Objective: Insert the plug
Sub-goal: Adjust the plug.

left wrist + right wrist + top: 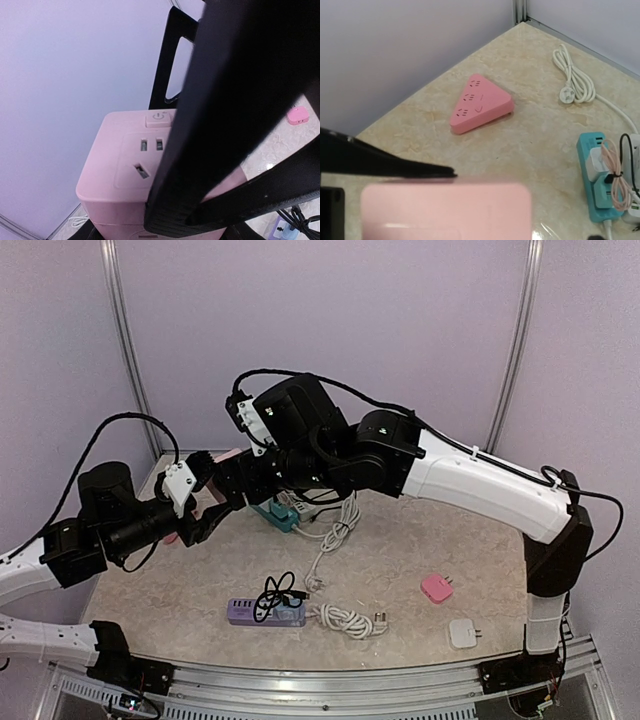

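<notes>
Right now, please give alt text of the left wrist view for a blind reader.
A pink socket cube is held in the left gripper, and the right gripper's black jaws cross the frame and hide its right side. Its face shows a power button above two outlets; a lilac wall is behind.

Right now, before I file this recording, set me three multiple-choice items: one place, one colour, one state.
1. Where is the pink triangular power strip? A flat on the table; B atop a teal strip; C in a gripper.
2. What colour is the long power strip at the table's near edge? A white; B purple; C green.
3. The visible holes of the pink cube socket are: A taped over; B filled by a white plug; C empty.
Answers: 1 A, it lies on the marbled top; 2 B, its body is purple; 3 C, no pin sits in them.
</notes>
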Available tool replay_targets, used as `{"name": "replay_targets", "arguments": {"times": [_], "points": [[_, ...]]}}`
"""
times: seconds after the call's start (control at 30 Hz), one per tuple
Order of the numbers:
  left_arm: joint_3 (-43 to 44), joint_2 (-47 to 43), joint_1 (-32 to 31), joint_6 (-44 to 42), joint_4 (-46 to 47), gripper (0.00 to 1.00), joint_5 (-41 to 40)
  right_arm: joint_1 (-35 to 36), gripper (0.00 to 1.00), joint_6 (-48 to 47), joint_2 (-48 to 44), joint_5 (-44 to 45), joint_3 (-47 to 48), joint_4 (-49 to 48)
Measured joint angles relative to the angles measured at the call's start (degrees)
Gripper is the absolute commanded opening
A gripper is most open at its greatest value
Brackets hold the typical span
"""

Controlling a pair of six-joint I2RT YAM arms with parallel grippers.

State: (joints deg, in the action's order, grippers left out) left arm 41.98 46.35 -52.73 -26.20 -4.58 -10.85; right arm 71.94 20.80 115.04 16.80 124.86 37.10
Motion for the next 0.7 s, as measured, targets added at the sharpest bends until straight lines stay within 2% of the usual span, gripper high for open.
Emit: {"name": "replay_targets", "arguments": {"times": [0.27,0.33,0.5,0.63,0.7], "points": [[-0.33,-0.50,-0.39,-1.44,0.02,0.00,1.81,-0.83,0.97,-2.91,0.61,-5.70,-1.11,-1.44],[-0.44,-0.28,-0.90,-2.40,-1.03,0.00,2.99,-0.81,0.94,-3.58,1.81,-7.50,-1.44,-1.92],[-0.90,-0.02,-0.98,-3.02,-1.66,0.00,3.67,-1.05,0.71,-4.31,2.08,-9.14,-3.04,-3.76],[-0.96,0.33,-0.94,-3.65,-2.36,0.00,2.84,-0.85,0.45,-2.45,2.05,-6.78,-4.87,-5.57],[-1.11,0.37,-0.94,-3.72,-2.34,0.00,2.75,-0.85,0.37,-2.12,2.05,-6.34,-5.20,-5.79]]}}
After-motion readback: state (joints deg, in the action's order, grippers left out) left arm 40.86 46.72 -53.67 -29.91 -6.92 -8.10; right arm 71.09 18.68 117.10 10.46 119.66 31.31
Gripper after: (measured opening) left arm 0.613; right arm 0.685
